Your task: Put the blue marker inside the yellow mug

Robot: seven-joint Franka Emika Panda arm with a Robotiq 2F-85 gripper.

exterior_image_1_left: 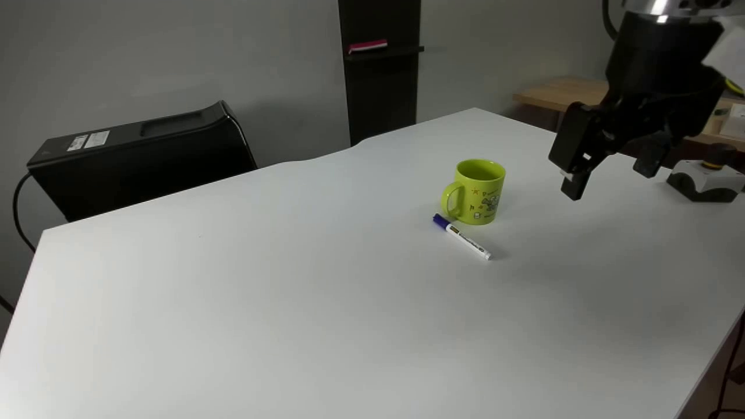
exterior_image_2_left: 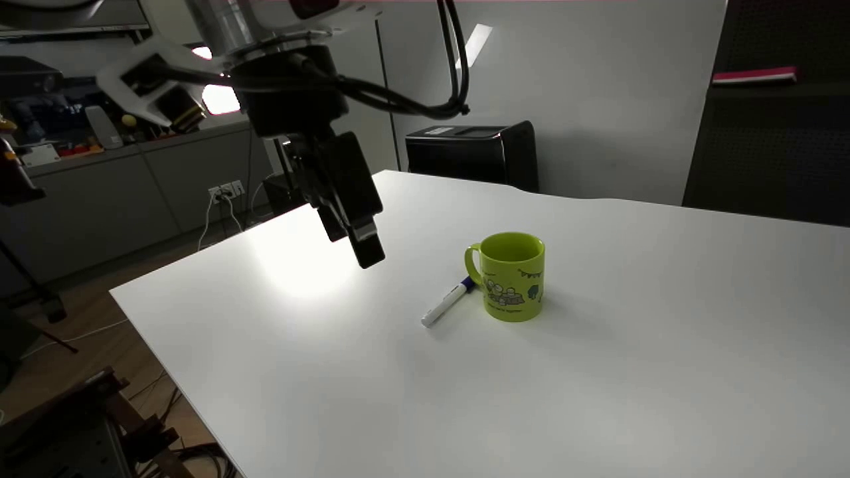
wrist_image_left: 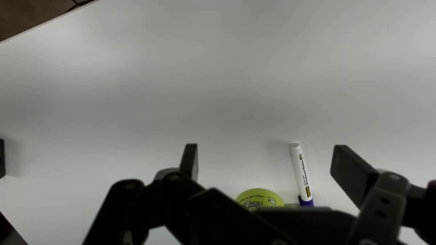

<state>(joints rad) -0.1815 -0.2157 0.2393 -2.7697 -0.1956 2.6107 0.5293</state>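
Note:
The yellow mug point(exterior_image_1_left: 485, 201) stands upright on the white table in both exterior views point(exterior_image_2_left: 512, 282), with its handle on the side by the marker. The blue marker point(exterior_image_1_left: 465, 235) lies flat beside it, its dark blue cap end close to the handle; it also shows in an exterior view point(exterior_image_2_left: 445, 307). My gripper point(exterior_image_1_left: 610, 179) is open and empty, above the table and apart from both things; it also shows in an exterior view point(exterior_image_2_left: 352, 242). In the wrist view the marker point(wrist_image_left: 300, 172) appears between the open fingers point(wrist_image_left: 265, 161). The mug point(wrist_image_left: 260, 196) is mostly hidden there by the gripper body.
The white table point(exterior_image_1_left: 262, 291) carries both things. A grey and black device point(exterior_image_1_left: 707, 179) with a knob sits at the table's far right edge in an exterior view. A black box-shaped machine point(exterior_image_1_left: 145, 154) stands behind the table by the wall.

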